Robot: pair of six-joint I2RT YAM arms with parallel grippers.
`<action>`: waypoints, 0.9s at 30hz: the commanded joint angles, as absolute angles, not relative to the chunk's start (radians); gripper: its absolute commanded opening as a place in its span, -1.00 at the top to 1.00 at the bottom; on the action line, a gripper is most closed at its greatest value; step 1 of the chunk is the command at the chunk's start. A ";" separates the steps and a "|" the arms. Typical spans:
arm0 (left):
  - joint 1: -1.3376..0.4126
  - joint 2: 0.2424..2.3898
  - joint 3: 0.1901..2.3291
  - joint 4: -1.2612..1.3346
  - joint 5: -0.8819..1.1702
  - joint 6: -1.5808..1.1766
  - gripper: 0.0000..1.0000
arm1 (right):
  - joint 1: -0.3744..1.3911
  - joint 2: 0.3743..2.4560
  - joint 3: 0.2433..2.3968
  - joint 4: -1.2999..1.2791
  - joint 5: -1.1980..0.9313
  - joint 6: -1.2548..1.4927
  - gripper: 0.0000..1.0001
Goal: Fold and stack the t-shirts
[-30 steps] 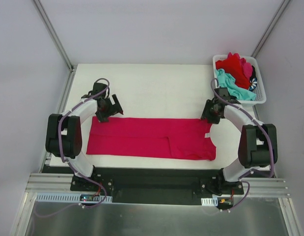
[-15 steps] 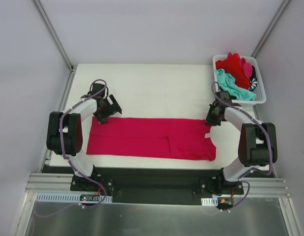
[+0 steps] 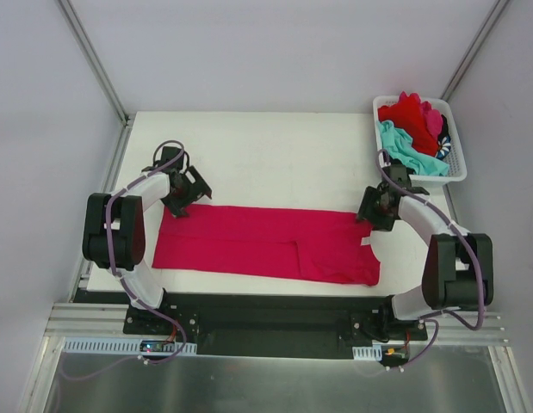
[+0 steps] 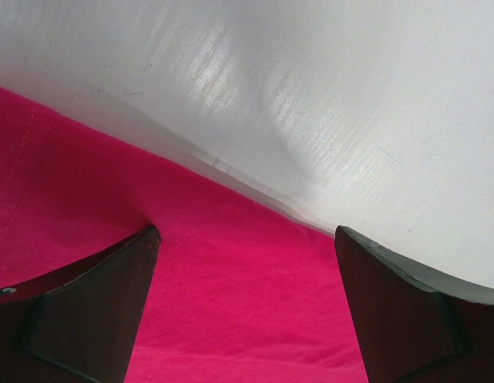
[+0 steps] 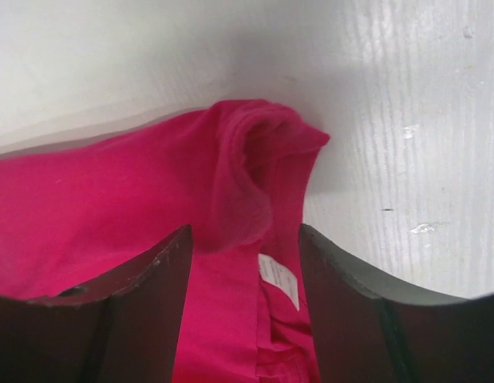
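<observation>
Spread wide, the left end effector (image 4: 247, 233) frames the magenta t-shirt (image 4: 95, 191) and white table (image 4: 350, 96) beyond.

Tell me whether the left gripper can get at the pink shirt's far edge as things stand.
Probably yes: the left gripper is open, jaws wide, right at the pink shirt's far left corner, and nothing lies between them.
</observation>
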State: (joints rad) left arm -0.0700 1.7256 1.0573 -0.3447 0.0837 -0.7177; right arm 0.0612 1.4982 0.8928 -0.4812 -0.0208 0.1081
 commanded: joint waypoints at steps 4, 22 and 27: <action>-0.045 1.741 1.055 -0.351 0.048 -0.729 -0.85 | 0.005 1.396 0.810 -0.355 -0.170 0.116 -0.12; -0.035 1.721 1.026 -0.351 0.014 -0.741 -0.85 | -0.083 1.462 0.818 -0.376 -0.006 0.138 0.15; -0.034 1.729 1.026 -0.353 0.014 -0.739 -0.85 | -0.097 1.459 0.824 -0.384 -0.027 0.135 0.14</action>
